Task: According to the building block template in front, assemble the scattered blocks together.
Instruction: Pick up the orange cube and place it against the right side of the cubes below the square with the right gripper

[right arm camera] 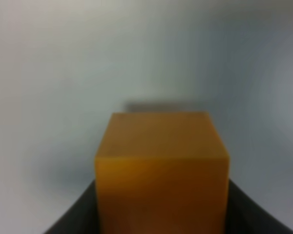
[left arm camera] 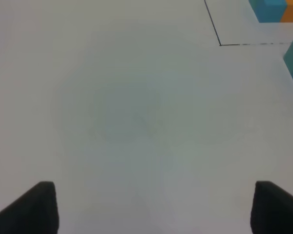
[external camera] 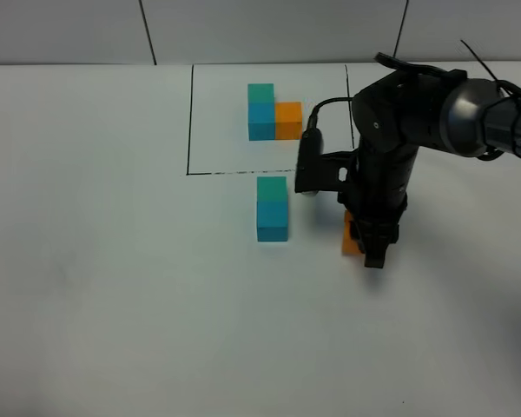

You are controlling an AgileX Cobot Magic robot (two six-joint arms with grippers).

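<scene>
Gripping the orange cube [right arm camera: 161, 170] between our right gripper's [external camera: 371, 236] jaws, we hold it at the white worktop [external camera: 113, 261], right of the teal-green cube [external camera: 272, 188] and sky-blue cube [external camera: 272, 221], which touch in a near-far column, teal-green farther. Beyond them lies the building block template [external camera: 273, 113] inside its black drawn rectangle [external camera: 189, 122], orange at its right. Our left gripper [left arm camera: 151, 209] hangs over bare worktop on the left, jaws wide and holding nothing.
</scene>
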